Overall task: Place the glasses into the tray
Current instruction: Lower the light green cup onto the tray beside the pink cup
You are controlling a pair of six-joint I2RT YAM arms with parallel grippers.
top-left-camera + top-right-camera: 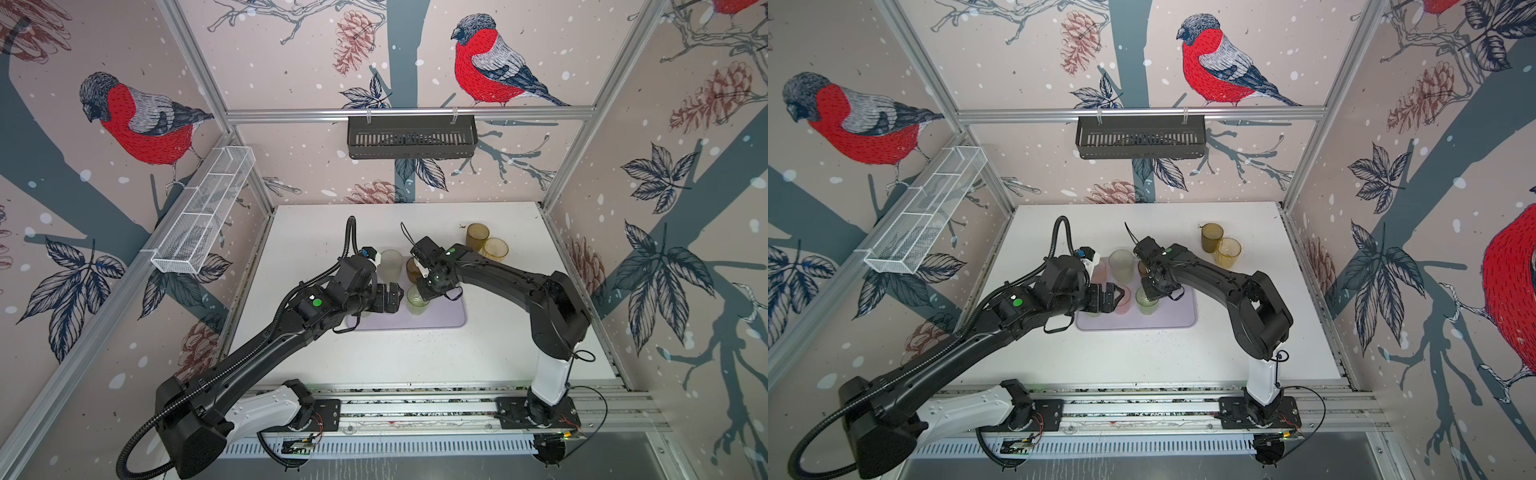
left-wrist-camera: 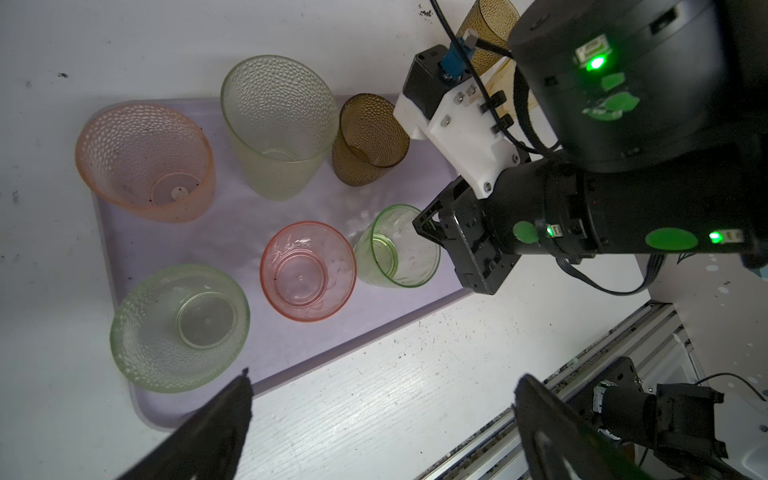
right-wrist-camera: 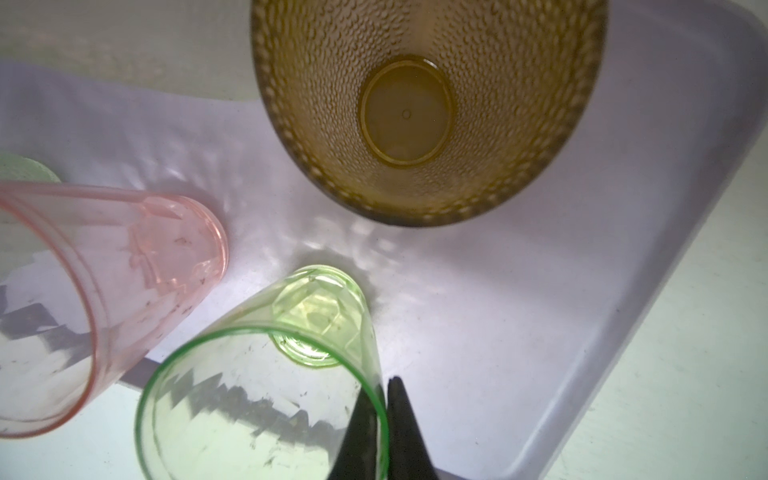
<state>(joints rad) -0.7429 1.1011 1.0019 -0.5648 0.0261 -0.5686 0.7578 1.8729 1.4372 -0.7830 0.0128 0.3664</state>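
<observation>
Setting down looks to be the step in hand. In both top views the right gripper (image 1: 423,294) is low over the pale lavender rectangular tray (image 1: 451,318), at the bright green clear tumbler (image 1: 417,301) near the tray's middle. The left gripper (image 1: 394,297) hovers above the tray's left half. These views show what is left to do: a dark olive dimpled tumbler (image 1: 477,236) and a yellow-amber tumbler (image 1: 495,248) stand close together on the white table (image 1: 374,357), beyond the tray's far right corner.

The left wrist view counts the tray's load, which the arms hide from above. Besides the bright green one, a pink dimpled tumbler (image 2: 145,162), a tall pale frosted green tumbler (image 2: 278,124), a brown dimpled tumbler (image 2: 370,139), a pink clear tumbler (image 2: 307,270) and a pale green dimpled tumbler (image 2: 178,328) stand inside the rim. The left gripper's jaws are spread wide and empty over the tray's near edge.

The right wrist view alone shows the grip. The jaws are pinched thin on the bright green tumbler's wall, one finger inside the rim and one outside. Its base sits on the tray floor or just above it; I cannot tell which.

Next, I judge, the jaws must part and rise straight, so the inner finger clears the rim without tipping the glass. The two outlying tumblers then remain to fetch.
</observation>
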